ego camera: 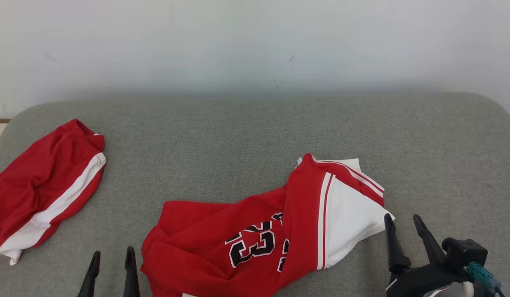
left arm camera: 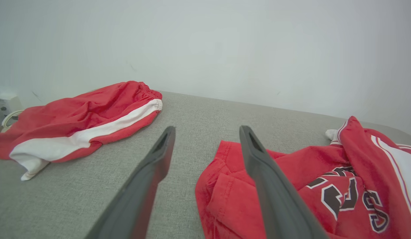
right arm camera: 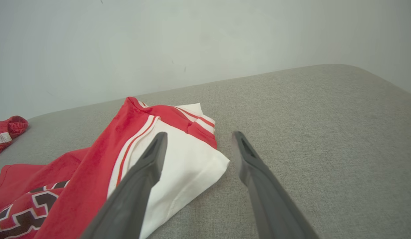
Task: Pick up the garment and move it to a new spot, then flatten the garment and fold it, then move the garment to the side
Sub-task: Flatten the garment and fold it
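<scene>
Red jersey (ego camera: 255,231) lies crumpled on the grey cushion (ego camera: 238,136), low and centre in the head view, with its near hem cut off by the bottom edge. Dark, white-outlined numerals on it read 23, tilted. More dark characters just beside them run into a fold and cannot be read. A white side panel (ego camera: 349,214) with red stripes is turned up at the robot's right. Red shorts (ego camera: 44,185) with a white stripe lie well apart, at the far left. The left gripper (ego camera: 113,252) stands just beside the jersey's left edge, fingers apart and empty. The right gripper (ego camera: 402,218) stands at the tip of the white panel, fingers likewise spread.

In the left wrist view the left gripper (left arm camera: 207,129) is spread wide with nothing between its fingers. Its right-hand finger covers part of the jersey (left arm camera: 308,159), whose numerals are partly lost in creases. The shorts (left arm camera: 75,116) lie to the left.

In the right wrist view the right gripper (right arm camera: 199,134) is spread and empty, one finger across the white panel (right arm camera: 192,162). On the jersey (right arm camera: 92,166) only a corner of the numerals shows, cut by the frame. A scrap of the shorts (right arm camera: 6,129) shows at the left edge.
</scene>
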You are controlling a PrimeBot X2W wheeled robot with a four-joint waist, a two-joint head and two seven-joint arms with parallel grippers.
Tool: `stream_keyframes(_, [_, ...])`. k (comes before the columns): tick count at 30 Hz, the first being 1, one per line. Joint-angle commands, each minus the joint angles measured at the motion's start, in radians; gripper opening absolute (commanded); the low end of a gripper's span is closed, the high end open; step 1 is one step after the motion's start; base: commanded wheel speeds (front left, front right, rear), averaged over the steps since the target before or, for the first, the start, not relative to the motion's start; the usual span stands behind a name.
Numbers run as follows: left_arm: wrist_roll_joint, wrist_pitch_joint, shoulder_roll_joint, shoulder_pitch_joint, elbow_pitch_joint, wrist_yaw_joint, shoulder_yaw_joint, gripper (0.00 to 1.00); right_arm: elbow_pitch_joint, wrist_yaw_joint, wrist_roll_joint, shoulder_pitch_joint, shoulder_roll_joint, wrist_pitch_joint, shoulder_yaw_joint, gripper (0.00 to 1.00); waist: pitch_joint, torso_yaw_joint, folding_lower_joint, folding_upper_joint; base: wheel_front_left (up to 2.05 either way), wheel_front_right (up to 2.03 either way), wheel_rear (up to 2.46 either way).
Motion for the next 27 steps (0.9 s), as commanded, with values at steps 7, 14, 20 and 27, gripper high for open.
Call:
stream_keyframes(7, [0.045,-0.004,-0.026,0.034,-0.024,-0.019,0.048,1.00,-0.004,0.000,-0.005,0.003,-0.007,0.020,-0.016,1.00,0.001,0.012,0.0001,0.0000,0.00,0.00,0.00])
stream_keyframes(14, [0.064,-0.004,-0.048,0.029,-0.019,-0.043,0.062,1.00,0.018,0.000,0.010,-0.089,-0.040,0.073,0.035,1.00,0.007,0.021,0.0001,0.0000,0.00,0.00,0.00])
stream_keyframes(20, [0.072,-0.004,-0.065,0.012,-0.006,-0.063,0.058,1.00,0.127,0.000,0.046,-0.180,-0.074,0.136,0.056,1.00,0.017,0.049,0.0001,0.0000,0.00,0.00,0.00])
stream_keyframes(27, [0.080,-0.004,-0.077,0.010,-0.006,-0.073,0.067,1.00,0.214,0.000,0.065,-0.181,-0.102,0.153,0.031,1.00,0.028,0.069,0.0001,0.0000,0.00,0.00,0.00])
